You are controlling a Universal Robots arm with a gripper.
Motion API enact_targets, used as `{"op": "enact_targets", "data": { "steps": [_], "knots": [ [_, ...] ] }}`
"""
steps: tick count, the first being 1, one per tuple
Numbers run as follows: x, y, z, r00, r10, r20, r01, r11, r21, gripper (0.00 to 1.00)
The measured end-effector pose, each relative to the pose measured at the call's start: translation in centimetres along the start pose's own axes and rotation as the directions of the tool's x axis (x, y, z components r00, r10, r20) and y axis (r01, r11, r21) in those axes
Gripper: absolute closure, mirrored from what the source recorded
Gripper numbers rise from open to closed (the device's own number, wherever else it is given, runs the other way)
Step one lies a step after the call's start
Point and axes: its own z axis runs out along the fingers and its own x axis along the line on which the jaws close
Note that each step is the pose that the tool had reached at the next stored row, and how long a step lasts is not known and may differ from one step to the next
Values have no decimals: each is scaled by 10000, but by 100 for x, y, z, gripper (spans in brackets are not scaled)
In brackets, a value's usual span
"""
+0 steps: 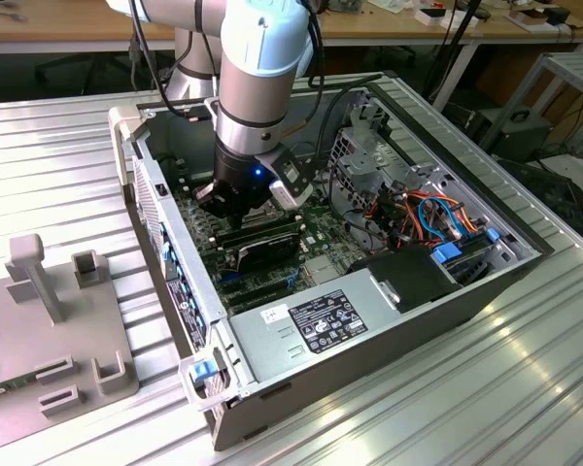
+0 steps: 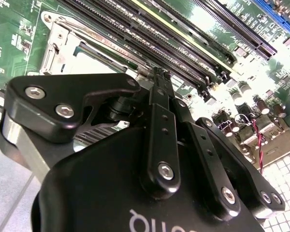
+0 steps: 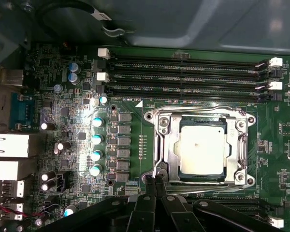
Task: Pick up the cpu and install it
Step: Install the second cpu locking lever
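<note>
First wrist view: my gripper (image 3: 153, 180) has its two slim black fingertips (image 3: 149, 181) pressed together, nothing between them, w/ the tips at the edge of the square metal-framed socket (image 3: 245, 145) on the green motherboard (image 3: 77, 130). The cpu (image 3: 203, 146), a small thin square chip w/ grey metallic face, already lies flat inside that socket frame, just beside the fingertips but apart from them. Past the socket run the long black memory slots (image 3: 183, 72), side by side, w/ white clips at their ends. Small teal-topped capacitors (image 3: 96, 140) stand in a row on the socket's other side.

Second wrist view, same story: black finger linkage (image 2: 159, 125) closed up over the board, socket frame (image 2: 55, 43) just past it, and I can't make out the chip well from here.

Exterior view: the arm's black gripper head (image 1: 238, 194) reaches down into the open grey metal computer case (image 1: 369, 379), which lies on its side on a ribbed metal table (image 1: 447, 408). In the case, too: a grey power supply box (image 1: 321, 325) at the near wall, plus orange and blue cables (image 1: 437, 218) toward the exterior view's right.
</note>
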Motion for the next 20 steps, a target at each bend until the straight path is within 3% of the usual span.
{"op": "enact_targets", "data": {
  "steps": [20],
  "knots": [
    [19, 12, 20, 10000, 2, 2, -2, 10000, -7, 89]
  ]
}}
